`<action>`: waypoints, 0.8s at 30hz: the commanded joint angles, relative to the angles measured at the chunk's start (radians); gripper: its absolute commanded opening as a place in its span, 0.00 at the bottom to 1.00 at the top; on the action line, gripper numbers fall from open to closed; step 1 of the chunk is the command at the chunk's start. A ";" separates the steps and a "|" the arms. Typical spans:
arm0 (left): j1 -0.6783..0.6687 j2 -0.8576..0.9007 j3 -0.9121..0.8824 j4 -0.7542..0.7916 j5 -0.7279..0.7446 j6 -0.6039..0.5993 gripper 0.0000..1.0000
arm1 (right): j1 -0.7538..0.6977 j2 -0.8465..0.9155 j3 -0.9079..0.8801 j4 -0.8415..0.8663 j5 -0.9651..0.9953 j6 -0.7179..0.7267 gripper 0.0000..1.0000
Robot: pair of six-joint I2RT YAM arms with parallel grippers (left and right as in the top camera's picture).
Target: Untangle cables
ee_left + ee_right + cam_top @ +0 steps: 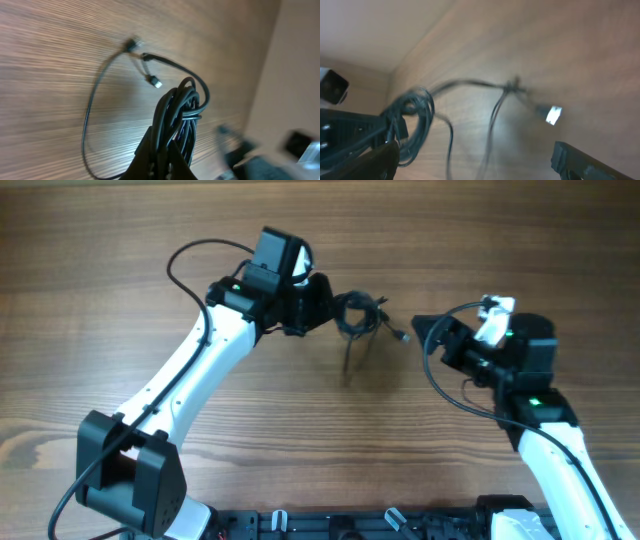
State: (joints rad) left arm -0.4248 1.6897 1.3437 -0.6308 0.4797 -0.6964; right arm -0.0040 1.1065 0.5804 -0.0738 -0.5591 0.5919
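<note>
1. Since the knot needs pulling apart, the left gripper pins the cables by their coiled bundle, probably as an anchor for the other arm.
2. Left jaws are almost together, clamped hard on the bundle strands and touching nothing else.
3. Bundle is mid-table, nearer the far edge than the near one. It looks raised off the table, though I can't be sure.
4. One loose loop hangs in the air toward the near edge.
5. Metal-tipped plug lies free on the right-edge side of the bundle, between the two grippers.
6. Right gripper has its fingers spread wide, empty, with no cable contact. It faces the bundle near the plug, likely lined up to take a loose end.
</note>
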 commanded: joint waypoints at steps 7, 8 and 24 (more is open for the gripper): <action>-0.018 -0.020 0.010 -0.063 0.394 0.681 0.04 | -0.052 -0.005 0.003 0.107 -0.537 -0.542 0.88; -0.023 -0.020 0.010 -0.074 0.400 0.715 0.04 | -0.052 0.000 0.003 0.106 -0.556 -0.548 0.88; -0.039 -0.020 0.010 -0.093 0.412 0.771 0.36 | 0.069 0.207 0.003 0.281 -0.549 -0.376 0.04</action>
State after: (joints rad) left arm -0.4576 1.6897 1.3437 -0.7265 0.8806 0.0574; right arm 0.0589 1.2961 0.5785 0.1223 -1.1473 0.0566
